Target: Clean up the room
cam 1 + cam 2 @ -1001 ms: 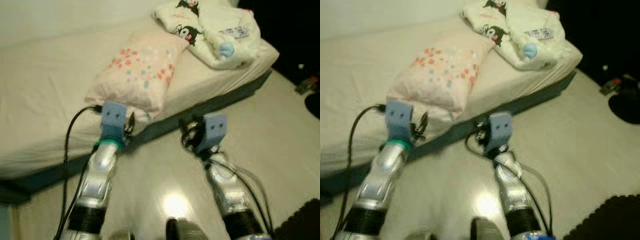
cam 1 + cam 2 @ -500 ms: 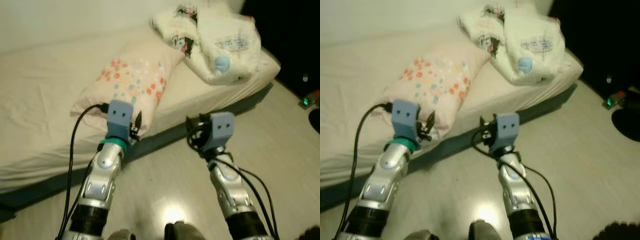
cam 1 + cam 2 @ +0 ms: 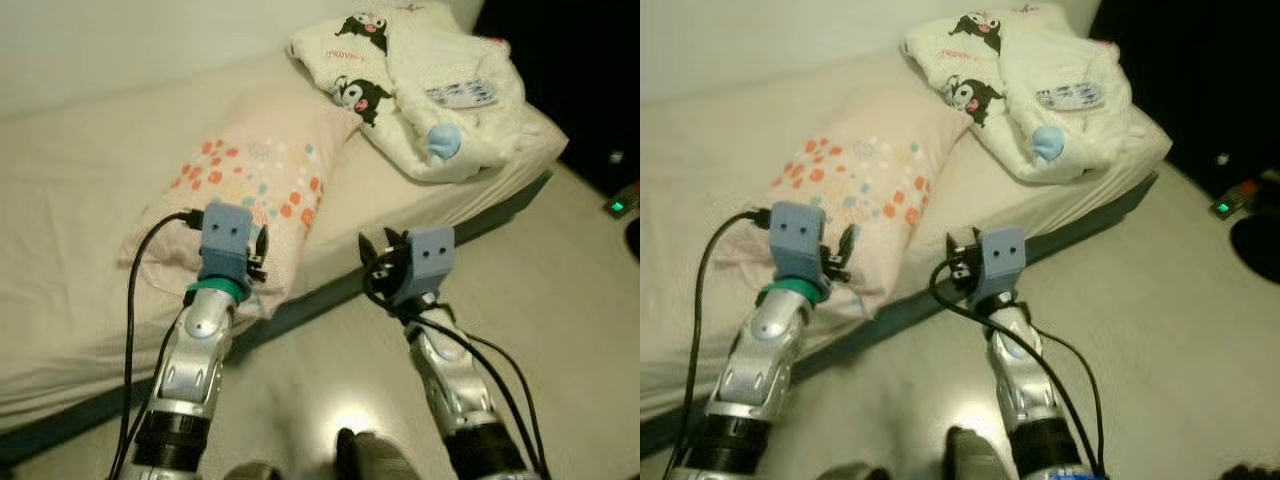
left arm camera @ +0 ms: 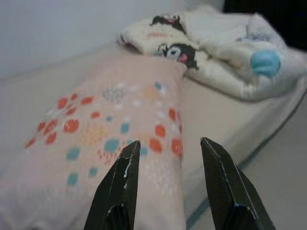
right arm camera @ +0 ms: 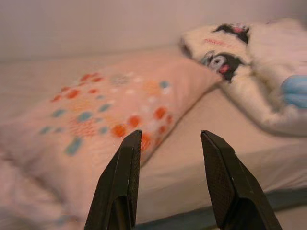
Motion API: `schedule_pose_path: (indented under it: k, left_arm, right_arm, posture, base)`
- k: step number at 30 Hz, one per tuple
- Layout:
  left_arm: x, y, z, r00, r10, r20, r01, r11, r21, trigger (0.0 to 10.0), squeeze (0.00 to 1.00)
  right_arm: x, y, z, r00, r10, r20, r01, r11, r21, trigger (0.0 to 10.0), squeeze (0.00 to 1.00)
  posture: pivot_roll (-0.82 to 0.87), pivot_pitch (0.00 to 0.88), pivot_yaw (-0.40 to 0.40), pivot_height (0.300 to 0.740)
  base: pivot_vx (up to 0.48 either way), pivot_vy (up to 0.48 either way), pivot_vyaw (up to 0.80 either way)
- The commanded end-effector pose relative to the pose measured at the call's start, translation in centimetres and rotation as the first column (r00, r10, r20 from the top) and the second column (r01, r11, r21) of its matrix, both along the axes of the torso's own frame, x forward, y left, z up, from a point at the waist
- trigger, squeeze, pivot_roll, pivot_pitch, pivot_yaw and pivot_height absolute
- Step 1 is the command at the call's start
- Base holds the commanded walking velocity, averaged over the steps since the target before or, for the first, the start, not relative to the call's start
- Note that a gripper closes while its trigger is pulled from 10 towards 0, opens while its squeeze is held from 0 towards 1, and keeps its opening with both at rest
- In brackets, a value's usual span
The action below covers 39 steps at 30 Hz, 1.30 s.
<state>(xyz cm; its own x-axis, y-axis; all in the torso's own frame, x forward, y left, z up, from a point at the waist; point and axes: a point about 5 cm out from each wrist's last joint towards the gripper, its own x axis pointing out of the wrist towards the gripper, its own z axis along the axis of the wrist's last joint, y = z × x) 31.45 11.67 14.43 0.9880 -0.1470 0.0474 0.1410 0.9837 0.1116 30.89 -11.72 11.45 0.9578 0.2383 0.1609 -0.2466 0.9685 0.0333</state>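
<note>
The robot is standing at the side of the bed (image 3: 80, 200). A pink pillow (image 3: 250, 190) with dots is lying on the bed, with its near corner hanging just over the bed's edge. A white blanket (image 3: 430, 90) with cartoon faces is bunched up at the far end.

The left end effector (image 4: 168, 158) is hovering near the pillow's near end with its two fingers spread apart and holding nothing. The right end effector (image 5: 170, 153) is also spread apart and empty, off to the pillow's side.

The pillow is soft and floppy. If only one end effector is pinching a corner, the pillow could sag, slip out, and drop to the floor (image 3: 560, 280). The black cable (image 3: 135, 290) on the left arm could also catch on the bed's edge.
</note>
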Motion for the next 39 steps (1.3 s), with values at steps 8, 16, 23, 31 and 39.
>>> schedule_pose_path:
  k: [8, 16, 23, 31, 39]
  left_arm:
    - [-0.1, 0.9, -0.8, 0.999, 0.027, -0.027, -0.027, 0.999, 0.020, 10.0, 0.00]
    - [-0.2, 1.0, -1.0, 0.999, 0.031, -0.037, -0.030, 0.999, 0.024, 10.0, 0.00]
    - [-0.3, 1.4, -1.8, 0.995, 0.041, -0.086, -0.040, 0.999, 0.015, 10.0, 0.00]
    - [1.3, 3.1, -2.6, 0.985, 0.114, -0.133, -0.103, 0.990, 0.092, 10.0, 0.00]
    - [4.4, 4.8, -1.8, 0.975, 0.146, -0.167, -0.120, 0.980, 0.157, 10.0, 0.79]
  right_arm:
    - [-0.2, 0.9, -0.3, 1.000, 0.024, -0.010, -0.024, 1.000, 0.018, 10.0, 0.00]
    - [-0.3, 0.9, -0.4, 1.000, 0.027, -0.016, -0.026, 0.999, 0.021, 10.0, 0.00]
    - [-0.3, 0.6, -1.0, 0.997, 0.035, -0.076, -0.025, 0.992, 0.121, 10.0, 0.00]
    - [0.3, 0.4, -1.5, 0.989, 0.035, -0.141, -0.002, 0.973, 0.230, 10.0, 0.00]
    - [1.6, 1.0, -2.8, 0.967, 0.017, -0.253, 0.072, 0.938, 0.339, 10.0, 0.00]
  posture:
    - [-0.04, 0.077, 0.012, 0.740]
    - [-0.04, 0.078, 0.012, 0.740]
    - [-0.04, 0.084, 0.016, 0.740]
    - [-0.04, 0.115, 0.022, 0.740]
    - [-0.03, 0.203, 0.051, 0.740]
  base:
    - [0.470, 0.000, 0.00]
    - [0.464, 0.000, 0.00]
    - [0.119, 0.000, 0.00]
    - [0.000, 0.000, 0.00]
    - [0.000, 0.000, 0.00]
